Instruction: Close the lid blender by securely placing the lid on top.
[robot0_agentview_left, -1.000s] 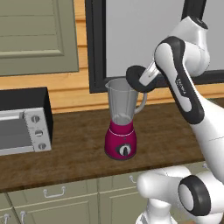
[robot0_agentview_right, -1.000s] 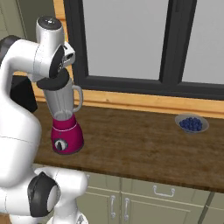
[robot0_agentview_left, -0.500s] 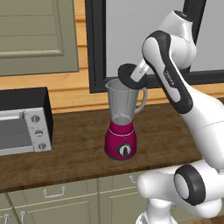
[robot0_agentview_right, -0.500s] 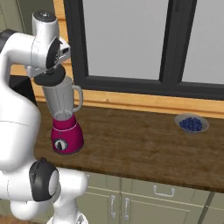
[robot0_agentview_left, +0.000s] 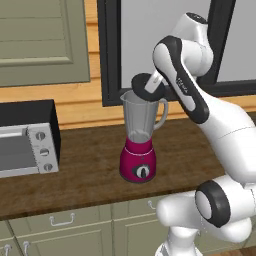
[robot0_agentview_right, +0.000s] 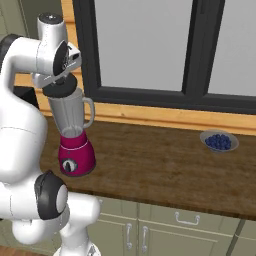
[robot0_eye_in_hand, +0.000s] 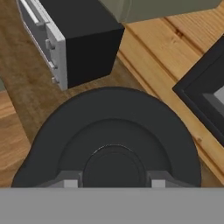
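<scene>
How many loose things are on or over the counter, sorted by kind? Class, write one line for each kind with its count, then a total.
Blender: 1
Lid, held in the gripper over the jar: 1
Toaster oven: 1
Bowl of blue berries: 1
Total: 4

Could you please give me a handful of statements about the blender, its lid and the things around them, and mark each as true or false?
1. The gripper is shut on the lid. True.
2. The lid lies flat on the wooden counter. False: it is held tilted at the jar's rim, above the blender.
3. The blender has a magenta base with a black dial. True.
4. The bowl of berries stands right beside the blender. False: it sits far along the counter, below the window.
5. The toaster oven stands on the counter apart from the blender. True.
</scene>
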